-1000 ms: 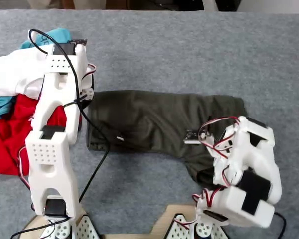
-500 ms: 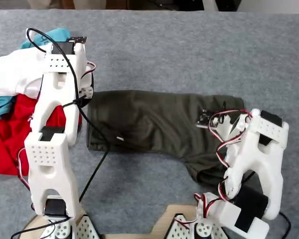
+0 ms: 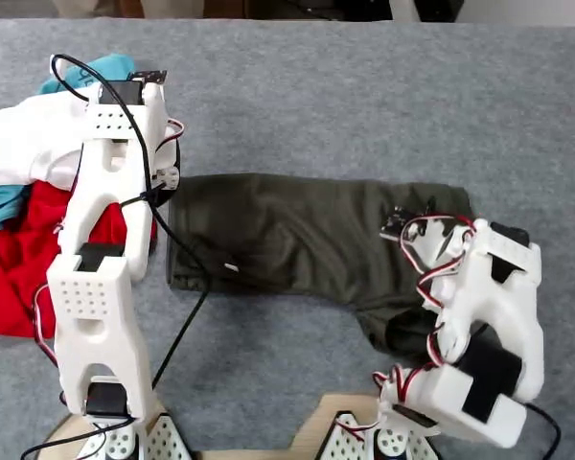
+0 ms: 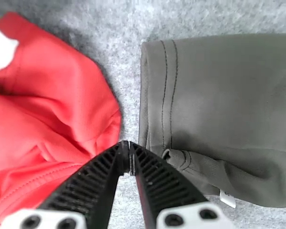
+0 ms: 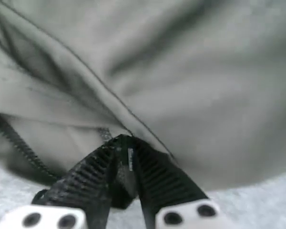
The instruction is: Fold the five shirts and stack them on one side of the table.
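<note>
A dark olive shirt [image 3: 297, 240] lies spread across the middle of the grey table, with one flap hanging toward the front right. My left gripper [image 4: 127, 155] is shut and empty. It hovers over the strip of table between the olive shirt's [image 4: 219, 105] hemmed left edge and a red shirt [image 4: 43, 109]. My right gripper [image 5: 126, 148] is shut, its tips down against a creased fold of the olive shirt [image 5: 181, 71]. In the high view the right gripper [image 3: 407, 333] sits at that front-right flap.
A heap of shirts lies at the table's left edge: red [image 3: 19, 259], white [image 3: 29, 144] and teal [image 3: 105, 69]. My left arm [image 3: 105, 192] stretches over this heap. Bare grey table [image 3: 364, 96] runs along the back and right.
My right arm moved toward the back and slightly down, to the olive shirt's front-right flap. The left arm and the shirts have stayed put.
</note>
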Motion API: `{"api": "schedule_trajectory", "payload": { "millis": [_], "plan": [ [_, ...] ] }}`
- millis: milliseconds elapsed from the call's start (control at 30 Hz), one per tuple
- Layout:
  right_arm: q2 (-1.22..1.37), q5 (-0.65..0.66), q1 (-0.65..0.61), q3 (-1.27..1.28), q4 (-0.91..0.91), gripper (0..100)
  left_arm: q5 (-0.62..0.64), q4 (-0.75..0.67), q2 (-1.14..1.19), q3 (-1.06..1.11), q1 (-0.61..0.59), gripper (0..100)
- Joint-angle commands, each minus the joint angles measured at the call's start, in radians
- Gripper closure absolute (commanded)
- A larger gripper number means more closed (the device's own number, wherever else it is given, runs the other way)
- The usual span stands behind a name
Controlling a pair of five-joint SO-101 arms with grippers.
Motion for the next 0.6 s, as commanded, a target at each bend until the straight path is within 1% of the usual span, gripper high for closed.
{"api": "schedule_trajectory", "payload": {
  "millis": [0, 200, 367, 567],
  "plan": [
    [-0.090, -0.014, 0.016, -0.013, -0.011, 99.4, -0.005, 0.014, -0.065, -0.041, -0.011, 98],
    [-0.114, -0.014, 0.010, 0.002, -0.025, 99.4, -0.005, 0.014, -0.065, -0.041, -0.011, 98],
    [-0.070, -0.011, 0.007, 0.077, -0.097, 99.4, -0.005, 0.014, -0.065, -0.041, -0.011, 98],
    [-0.067, 0.002, 0.007, 0.119, -0.049, 99.4, -0.005, 0.014, -0.065, -0.041, -0.011, 98]
  ]
}}
